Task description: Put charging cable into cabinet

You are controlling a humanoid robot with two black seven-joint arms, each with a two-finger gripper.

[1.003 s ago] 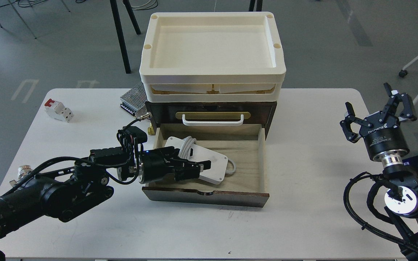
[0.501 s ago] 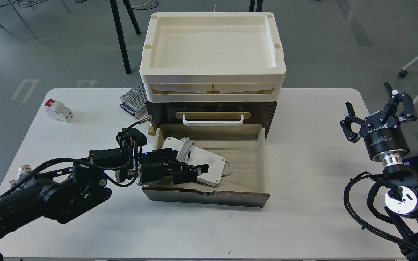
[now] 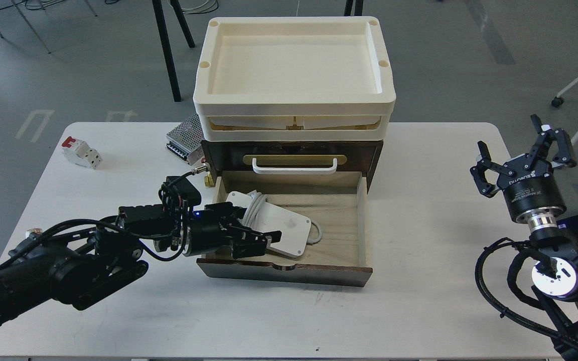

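Over the last second the left gripper [image 3: 261, 239] has drawn back toward the drawer's left wall, and the charging cable [image 3: 279, 225], a flat white brick with cord wound around it, has slid left with it. The white table [image 3: 419, 301] carries the dark brown wooden cabinet [image 3: 374, 150] under empty cream plastic trays [image 3: 294, 108]; its pale-wood drawer [image 3: 341, 220] stands open, holding the brick. The left jaws are open at the brick's near edge, not gripping it. The right gripper [image 3: 522, 148], marked "ROBOTIQ", hangs spread apart.
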